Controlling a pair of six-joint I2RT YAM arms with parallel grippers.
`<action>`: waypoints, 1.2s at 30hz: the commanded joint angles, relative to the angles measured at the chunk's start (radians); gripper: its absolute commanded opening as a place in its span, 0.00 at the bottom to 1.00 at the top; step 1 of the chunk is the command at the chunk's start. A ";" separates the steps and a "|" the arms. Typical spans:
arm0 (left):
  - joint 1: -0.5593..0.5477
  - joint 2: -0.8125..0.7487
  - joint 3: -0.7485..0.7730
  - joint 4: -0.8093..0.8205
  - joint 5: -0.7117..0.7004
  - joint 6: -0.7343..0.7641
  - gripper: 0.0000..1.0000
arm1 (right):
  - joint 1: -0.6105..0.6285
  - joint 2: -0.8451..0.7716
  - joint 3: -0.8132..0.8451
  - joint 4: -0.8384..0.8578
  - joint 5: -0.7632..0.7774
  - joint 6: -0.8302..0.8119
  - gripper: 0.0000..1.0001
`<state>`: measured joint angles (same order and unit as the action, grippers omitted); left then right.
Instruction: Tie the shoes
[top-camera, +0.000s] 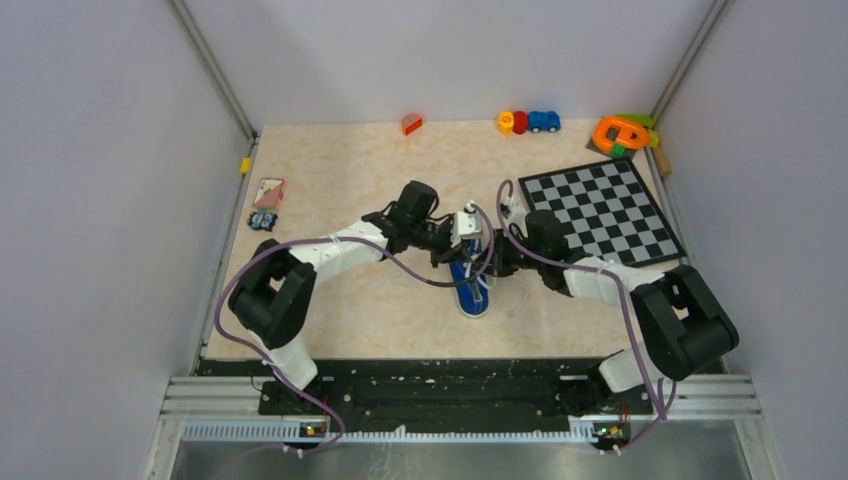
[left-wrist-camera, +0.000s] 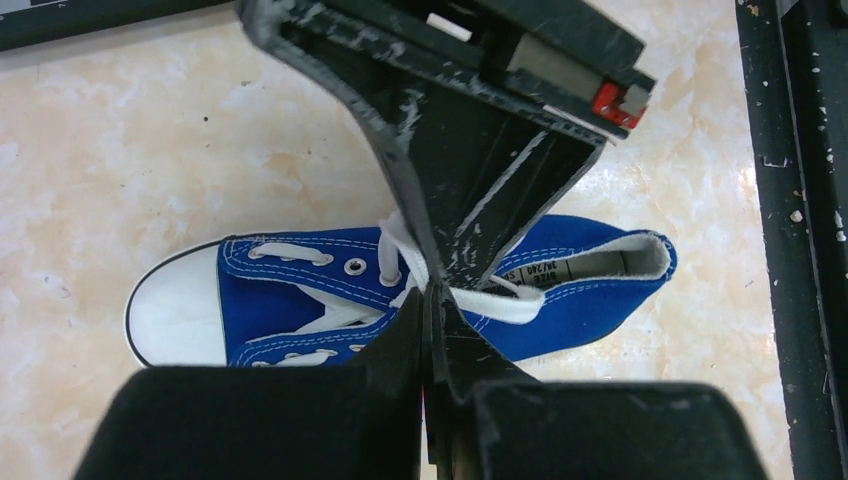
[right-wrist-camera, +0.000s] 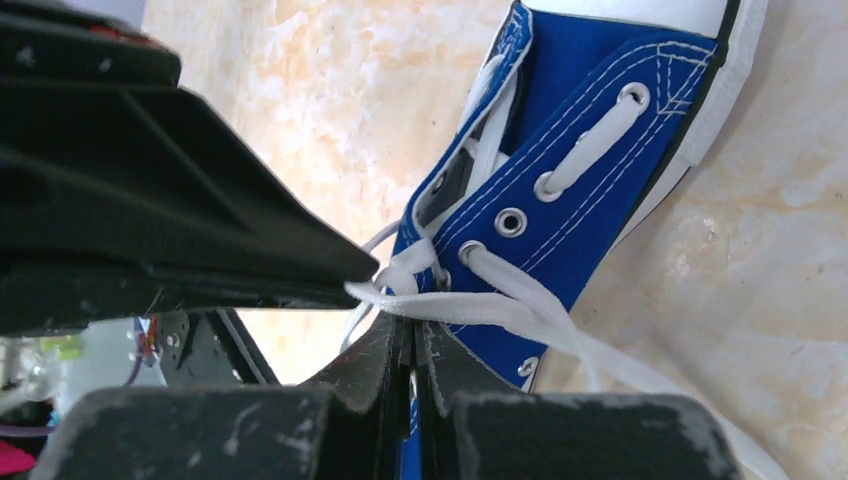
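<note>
The blue shoe (top-camera: 471, 292) lies on the table (top-camera: 340, 170), to the left of the checkerboard (top-camera: 605, 210) and a bit closer to the robot than it is. The shoe lies long-ways from far to near. Its open heel end points at the robot and its white toe points away.

The two grippers meet right over the top of the shoe, just left of the checkerboard. The left gripper (left-wrist-camera: 428, 302) is pinched tight, and it looks like it holds the lace (left-wrist-camera: 495, 303). The right gripper (right-wrist-camera: 408, 326) is pinched tight too, with the lace across its tips.

The lace runs through the holes, but I see no bow and no firm knot. One loose end trails on the table on the checkerboard side of the shoe. I think the tying has only just begun, so the knot and the bow are not yet made.
</note>
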<state>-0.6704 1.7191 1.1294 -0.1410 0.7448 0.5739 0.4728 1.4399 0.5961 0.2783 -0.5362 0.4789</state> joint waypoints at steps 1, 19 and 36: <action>-0.002 -0.053 -0.011 0.076 0.070 -0.019 0.00 | -0.003 0.046 0.069 0.044 0.026 0.075 0.00; -0.001 -0.101 -0.043 -0.035 0.070 0.046 0.11 | -0.003 0.048 -0.041 0.308 0.147 0.152 0.00; 0.081 -0.364 -0.276 0.351 -0.068 -0.275 0.61 | -0.003 0.053 -0.070 0.339 0.110 0.118 0.00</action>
<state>-0.6064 1.4986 0.9463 -0.0288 0.7666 0.4313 0.4728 1.4887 0.5301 0.5568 -0.4164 0.6224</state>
